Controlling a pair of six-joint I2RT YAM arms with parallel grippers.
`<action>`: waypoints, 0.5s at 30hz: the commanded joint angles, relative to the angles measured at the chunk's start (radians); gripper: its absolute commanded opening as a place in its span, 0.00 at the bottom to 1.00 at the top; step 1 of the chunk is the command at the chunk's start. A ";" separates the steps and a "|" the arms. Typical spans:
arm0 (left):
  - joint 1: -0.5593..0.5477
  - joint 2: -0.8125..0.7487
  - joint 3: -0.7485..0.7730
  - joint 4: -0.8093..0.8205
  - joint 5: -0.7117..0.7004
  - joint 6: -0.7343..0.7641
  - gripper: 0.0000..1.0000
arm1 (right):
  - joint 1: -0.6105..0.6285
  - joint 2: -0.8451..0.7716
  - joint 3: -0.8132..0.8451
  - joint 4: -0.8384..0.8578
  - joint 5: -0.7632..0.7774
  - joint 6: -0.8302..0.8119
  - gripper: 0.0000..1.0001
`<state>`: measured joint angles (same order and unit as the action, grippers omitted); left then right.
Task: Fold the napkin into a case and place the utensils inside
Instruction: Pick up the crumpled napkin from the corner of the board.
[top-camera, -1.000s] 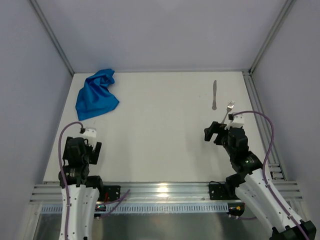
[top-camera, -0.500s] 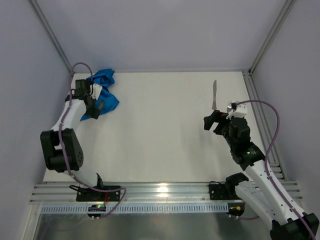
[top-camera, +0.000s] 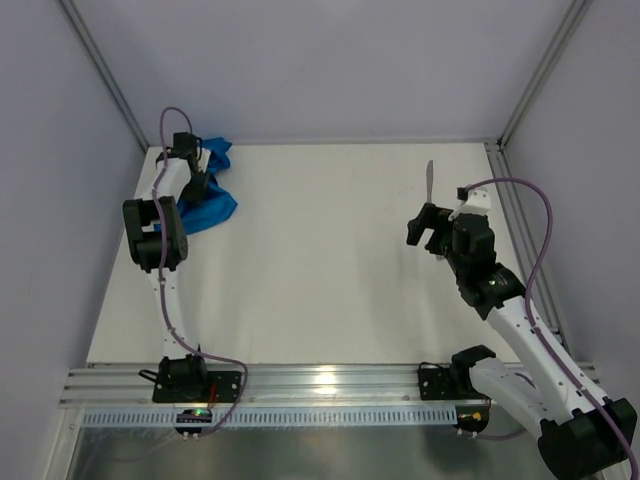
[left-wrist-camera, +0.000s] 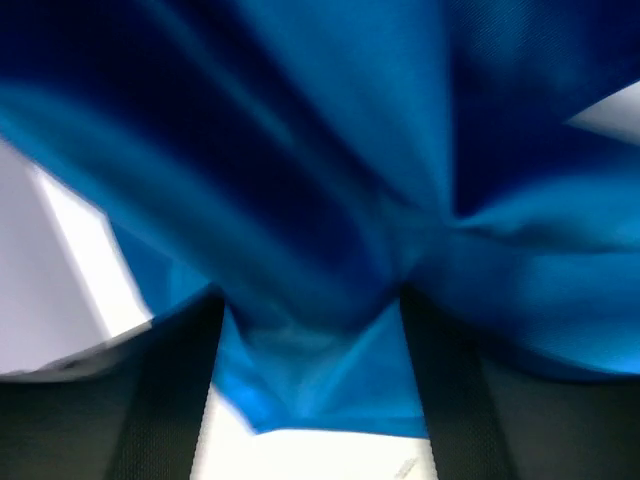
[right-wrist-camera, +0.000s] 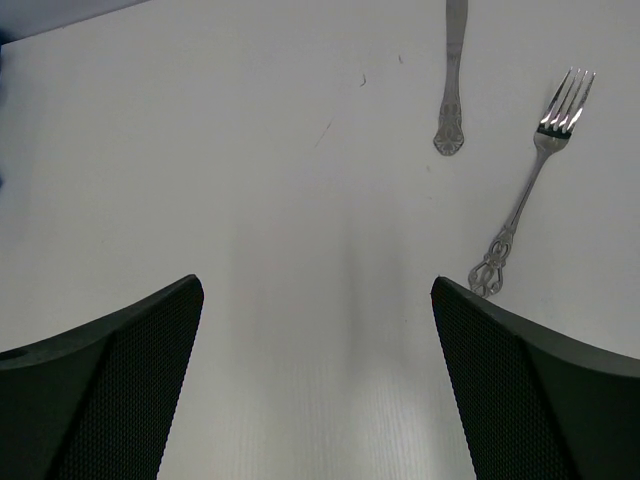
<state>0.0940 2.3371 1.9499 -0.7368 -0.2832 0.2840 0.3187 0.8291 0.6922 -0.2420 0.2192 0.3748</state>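
Observation:
The bright blue napkin (top-camera: 216, 206) lies crumpled at the table's far left corner. My left gripper (top-camera: 197, 181) reaches into it. In the left wrist view the napkin (left-wrist-camera: 320, 150) fills the picture, and a fold of it hangs between the dark fingers (left-wrist-camera: 170, 400) of the left gripper (left-wrist-camera: 310, 300), which still stand apart. My right gripper (top-camera: 425, 230) hovers open over bare table at the right, nothing between its fingers. Ahead of the right gripper (right-wrist-camera: 316, 290) lie the utensils: a silver knife (right-wrist-camera: 454, 80) and, right of it, a fork (right-wrist-camera: 530, 185). The knife (top-camera: 429, 185) also shows from above.
The white table (top-camera: 320, 260) is enclosed by grey walls on the left, back and right. A metal frame post (top-camera: 105, 75) stands close behind the napkin. Aluminium rails (top-camera: 320, 385) run along the near edge between the arm bases.
My left arm has swung from the near edge out to the far left corner and onto the napkin, and its jaws have begun to narrow. The right gripper has edged forward towards the knife.

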 joint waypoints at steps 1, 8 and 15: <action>0.009 0.036 0.018 -0.073 0.085 -0.058 0.51 | -0.001 0.013 0.072 -0.003 0.042 -0.036 0.99; 0.012 -0.040 -0.003 -0.098 0.237 -0.100 0.00 | -0.001 0.016 0.087 0.010 0.013 -0.034 1.00; -0.086 -0.397 -0.127 -0.213 0.404 -0.063 0.00 | -0.001 0.048 0.131 0.013 -0.204 -0.112 0.99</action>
<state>0.0830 2.1876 1.8397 -0.8650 0.0048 0.2073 0.3183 0.8543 0.7589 -0.2562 0.1440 0.3145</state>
